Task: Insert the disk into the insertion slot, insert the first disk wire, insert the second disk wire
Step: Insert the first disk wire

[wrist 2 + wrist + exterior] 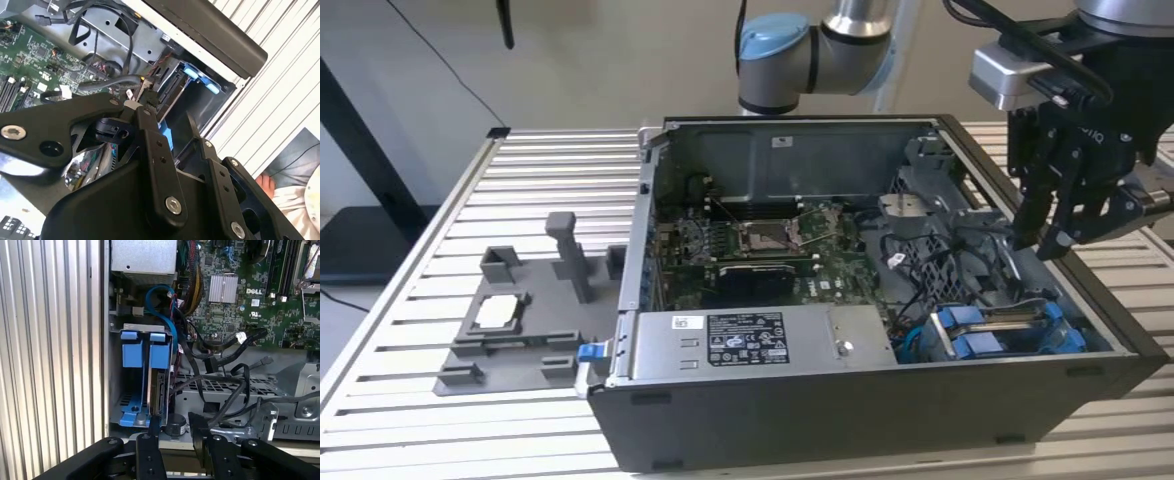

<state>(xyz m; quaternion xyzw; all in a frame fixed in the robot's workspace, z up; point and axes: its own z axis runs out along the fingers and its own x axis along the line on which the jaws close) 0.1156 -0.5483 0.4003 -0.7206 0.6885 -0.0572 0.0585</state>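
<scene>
Case (pixel 881 420) lies open on the slatted surface (pixel 560 160). Disk (pixel 161 390) is seen seated on edge in the slot (pixel 114 385), in its blue carrier, at the case's near corner on the exterior view's right. Fingers (pixel 149 450) are held moderately apart and empty. Gripper (pixel 1043 240) hangs above the case's right side, close over the disk's connector end. Loose black wires (pixel 220 352) are draped just beside the slot. Step in hand is judged to be the first wire. The plug is best gripped squarely behind its head, lined up with the disk's socket and pushed straight. Neighbouring wires should be kept from between the fingers.
</scene>
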